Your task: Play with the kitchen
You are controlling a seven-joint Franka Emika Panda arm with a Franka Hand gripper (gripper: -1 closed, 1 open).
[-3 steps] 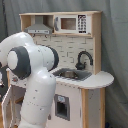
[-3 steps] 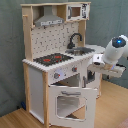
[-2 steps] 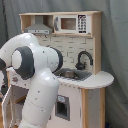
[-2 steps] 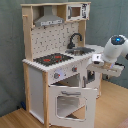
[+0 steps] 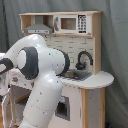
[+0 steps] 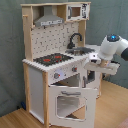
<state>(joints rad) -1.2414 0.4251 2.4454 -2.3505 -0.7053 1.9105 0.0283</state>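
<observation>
The arm (image 5: 42, 75) has shifted slightly at the front of the kitchen (image 6: 55, 65) since a second ago. In the first exterior view its white links now cover more of the hob side and the lower cabinet. In the second exterior view its wrist (image 6: 111, 47) sits closer to the counter edge, just beside the sink end. The oven door (image 6: 67, 102) hangs open, swung outward on its left side hinge, much as it did a moment earlier. That suggests the arm is repositioning near the counter rather than working the door, so the play is under way with no clear step finished.

The claw (image 6: 94, 60) appears as a small dark-and-white block next to the counter front. Whether its fingers are apart or together cannot be told.

The kitchen stands on the wooden floor (image 6: 15, 120) against a grey curtain (image 5: 115, 50).

- The sink (image 5: 76, 75), below the black faucet (image 5: 83, 58), looks empty, though the basin is only partly visible.
- The oven cavity behind the open door shows nothing inside.
- The microwave (image 5: 70, 23) up top is closed.
- Nothing rests on the red-ringed hob (image 6: 52, 59).
</observation>
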